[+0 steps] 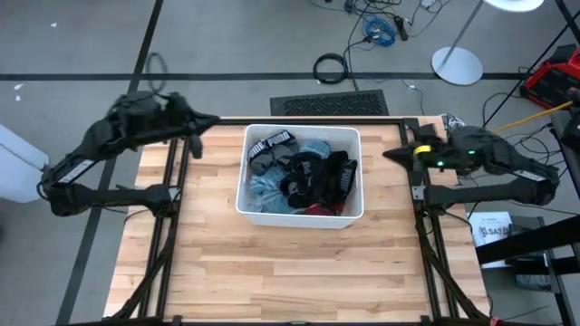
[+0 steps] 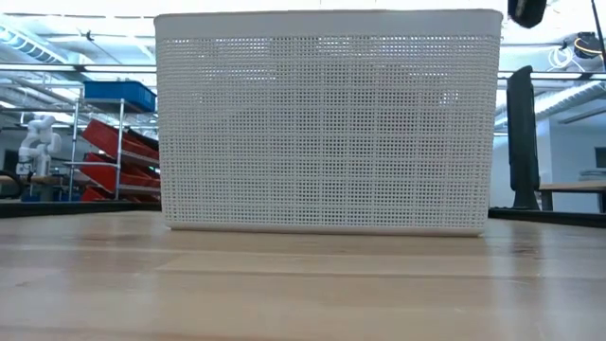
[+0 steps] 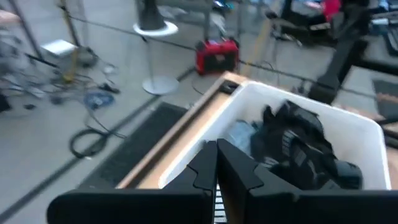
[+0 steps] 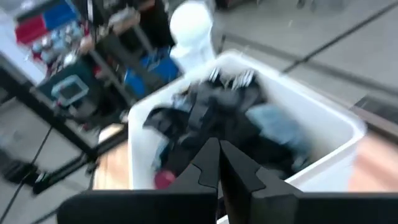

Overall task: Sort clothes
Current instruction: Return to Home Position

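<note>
Your left gripper (image 1: pixel 205 119) hangs off the far-left corner of the white bin (image 1: pixel 243 186), fingers pressed together and empty. Your right gripper (image 1: pixel 392 154) sits near the bin's right wall, also closed and empty. The clothes (image 1: pixel 304 172) lie heaped inside the bin, which stands near the table's (image 1: pixel 299 272) far edge. Broad wood stretches in front of it.
</note>
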